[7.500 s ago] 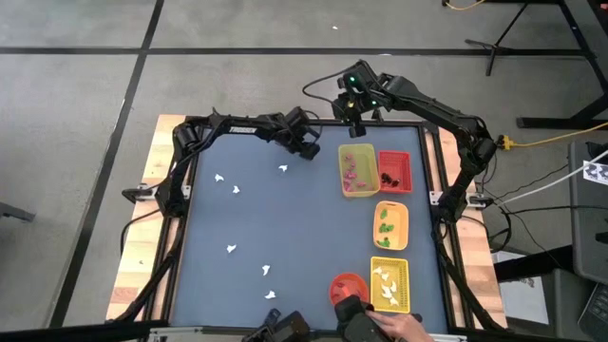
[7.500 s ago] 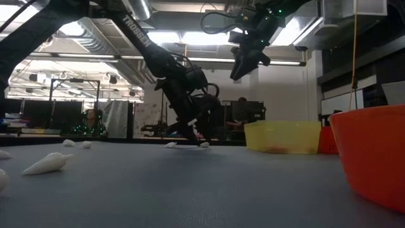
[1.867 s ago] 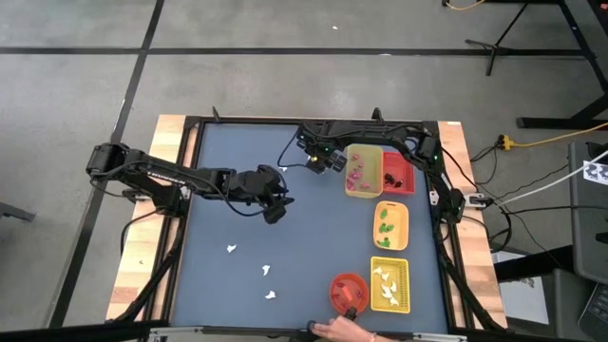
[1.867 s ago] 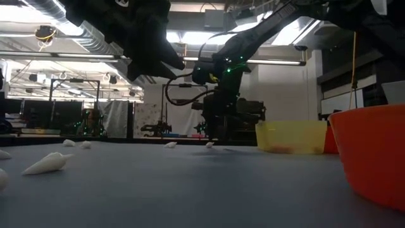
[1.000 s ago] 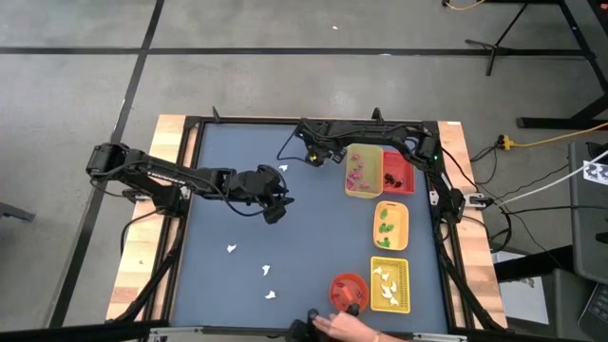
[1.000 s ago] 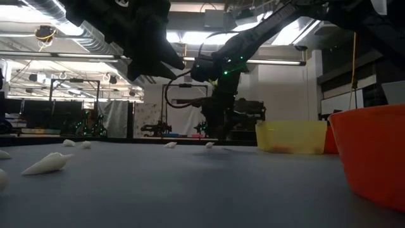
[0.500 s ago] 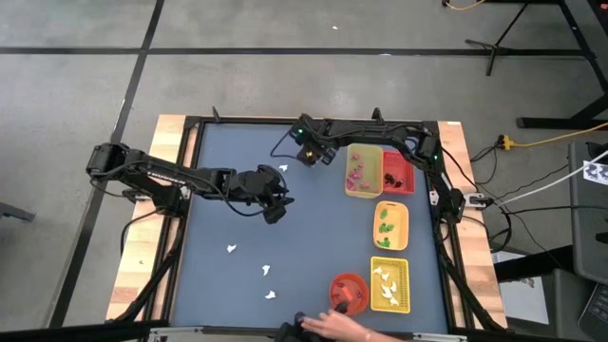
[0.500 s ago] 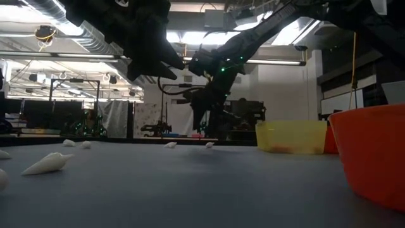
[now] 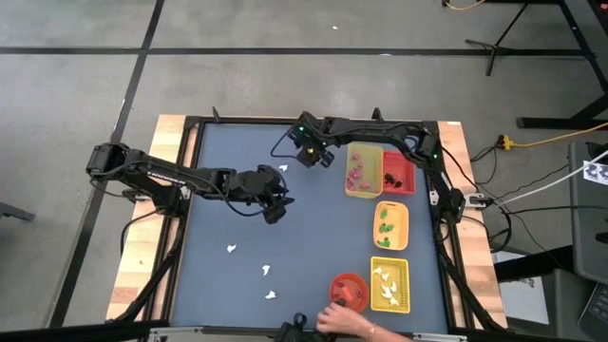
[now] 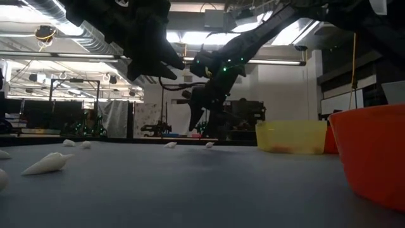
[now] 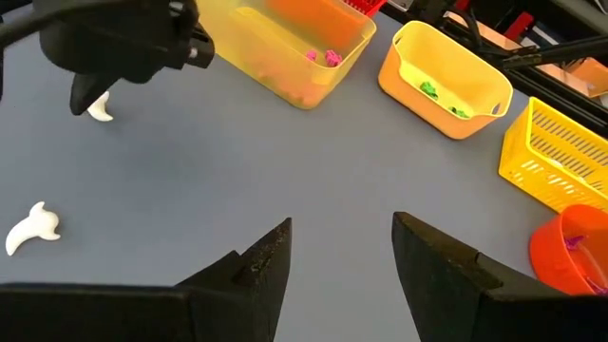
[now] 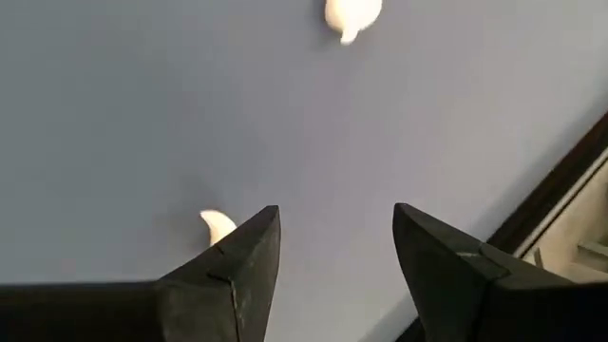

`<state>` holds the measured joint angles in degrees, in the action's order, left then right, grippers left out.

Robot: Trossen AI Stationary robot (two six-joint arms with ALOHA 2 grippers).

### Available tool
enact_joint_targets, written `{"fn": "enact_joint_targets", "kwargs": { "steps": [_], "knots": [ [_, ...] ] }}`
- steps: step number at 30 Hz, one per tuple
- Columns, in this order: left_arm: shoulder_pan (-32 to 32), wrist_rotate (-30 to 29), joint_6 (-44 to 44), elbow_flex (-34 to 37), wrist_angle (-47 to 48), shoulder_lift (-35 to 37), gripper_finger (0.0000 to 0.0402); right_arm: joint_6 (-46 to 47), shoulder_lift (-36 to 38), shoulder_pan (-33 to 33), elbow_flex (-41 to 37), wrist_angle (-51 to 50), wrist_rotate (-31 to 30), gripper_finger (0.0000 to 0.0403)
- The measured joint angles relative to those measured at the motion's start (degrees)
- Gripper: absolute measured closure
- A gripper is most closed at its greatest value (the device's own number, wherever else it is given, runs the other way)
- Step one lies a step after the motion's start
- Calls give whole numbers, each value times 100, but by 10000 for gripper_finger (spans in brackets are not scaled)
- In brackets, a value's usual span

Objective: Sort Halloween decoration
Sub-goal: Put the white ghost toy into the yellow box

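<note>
Much sorting is showing as done, pieces lying in the trays point(image 9: 362, 172), while several white ghosts point(image 9: 231, 250) are lying loose on the surface point(image 9: 304, 237), both the left claw point(image 11: 340, 249) and right claw point(image 12: 334, 249) hovering released, empty.

Four trays point(image 9: 362, 171), red-orange bowl point(image 9: 346, 288)

**Bright trays on a slate-blue desk**

The desk point(image 9: 285, 237) shows a flat grey-blue, dotted with white ghost pieces point(image 9: 231, 250). Pink bits point(image 9: 357, 171) sit in the translucent yellow tray point(image 9: 362, 193), dark bits in the red tray point(image 9: 406, 176), green bits point(image 9: 385, 224) in the orange tray point(image 9: 402, 228), white in the yellow mesh basket point(image 9: 401, 290). The bowl point(image 9: 345, 282) glows red-orange. Both arms are black.
</note>
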<state>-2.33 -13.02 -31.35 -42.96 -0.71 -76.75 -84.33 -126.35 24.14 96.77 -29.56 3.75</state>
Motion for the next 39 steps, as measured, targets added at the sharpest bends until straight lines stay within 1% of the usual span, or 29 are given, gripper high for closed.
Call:
{"fn": "enact_joint_targets", "kwargs": {
  "steps": [2, 7, 20, 26, 31, 34, 36, 39],
  "knots": [
    [0, 0, 0, 0, 2, -2, 234, -145, -69, 47, -7, -98, -35, 198],
    [0, -1, 0, -4, 0, -2, 234, -351, -281, 106, 9, 179, -514, 198],
    [0, 0, 2, -4, 2, -2, 234, -399, -304, 96, 4, 123, -626, 194],
    [0, 0, 2, -4, 2, -2, 234, -322, -304, 85, 0, 109, -865, 194],
    [0, 0, 2, -4, 2, -2, 234, -128, -253, 93, 23, -11, -810, 194],
    [0, 0, 2, -4, 3, -2, 234, 134, -229, 102, 308, -422, -558, 194],
    [0, 0, 2, -4, 4, -2, 234, 228, -214, 107, 548, -730, -542, 194],
    [0, -2, 2, -4, 4, -2, 234, 312, -190, 107, 630, -813, -466, 194]
  ]
}}
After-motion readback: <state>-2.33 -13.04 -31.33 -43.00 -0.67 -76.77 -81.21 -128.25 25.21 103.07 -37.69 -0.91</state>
